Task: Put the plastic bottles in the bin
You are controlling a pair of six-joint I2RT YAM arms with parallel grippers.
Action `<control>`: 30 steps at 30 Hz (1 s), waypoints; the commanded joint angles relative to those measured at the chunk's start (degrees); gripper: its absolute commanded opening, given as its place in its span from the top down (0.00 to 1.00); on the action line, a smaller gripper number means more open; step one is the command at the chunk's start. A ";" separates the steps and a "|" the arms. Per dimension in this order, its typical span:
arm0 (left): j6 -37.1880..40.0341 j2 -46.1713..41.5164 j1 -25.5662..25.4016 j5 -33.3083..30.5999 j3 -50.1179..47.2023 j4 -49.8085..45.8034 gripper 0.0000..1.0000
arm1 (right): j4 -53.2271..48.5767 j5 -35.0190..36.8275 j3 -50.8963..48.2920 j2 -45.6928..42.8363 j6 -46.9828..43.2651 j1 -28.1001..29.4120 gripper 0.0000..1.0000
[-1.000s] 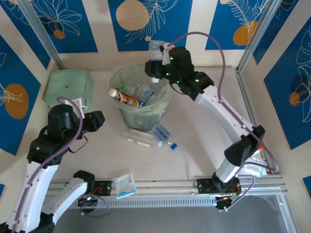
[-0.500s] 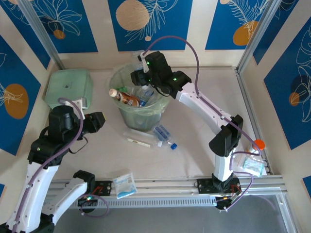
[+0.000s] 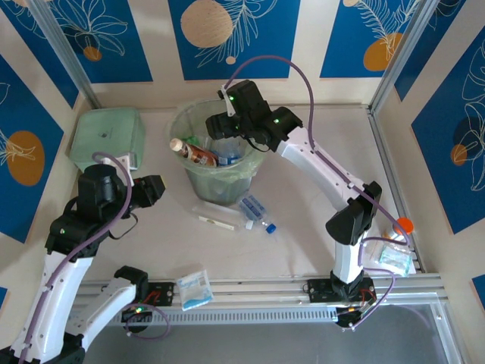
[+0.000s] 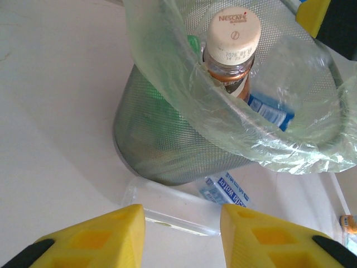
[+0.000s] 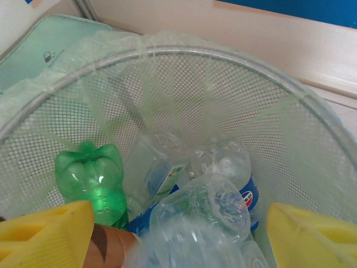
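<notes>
Standing mid-table, the bin [image 3: 220, 186] is a round mesh wastebasket lined with a translucent pale-green bag, and it is heaped with plastic bottles. To its left, well apart, sits the square pale-green lidded box [image 3: 106, 136], lid down, so its contents cannot be told.

The right gripper [image 3: 227, 125] hangs over the bin's mouth. In its wrist view the right gripper's [image 5: 178, 223] yellow fingers stand wide apart with nothing clamped between them. The left gripper [image 3: 151, 189] is high above the table left of the bin, pointing at it, jaws partly apart and empty.

Inside the bin, a brown-labelled bottle [image 4: 231, 44] with a cream cap leans against the left rim. Beside it are a green bottle [image 5: 92, 181], bottom up, and several clear bottles with blue labels [image 5: 223, 167].

On the table just in front of the bin lie a long clear bottle [image 3: 220, 216] and a blue-labelled bottle [image 3: 258, 208]. A flat white-and-blue packet [image 3: 195, 288] lies by the near rail.
</notes>
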 commanded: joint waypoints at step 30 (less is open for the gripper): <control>1.39 -2.49 0.29 0.80 -2.99 -0.53 0.59 | -9.07 3.66 -12.47 -7.65 12.81 3.31 0.60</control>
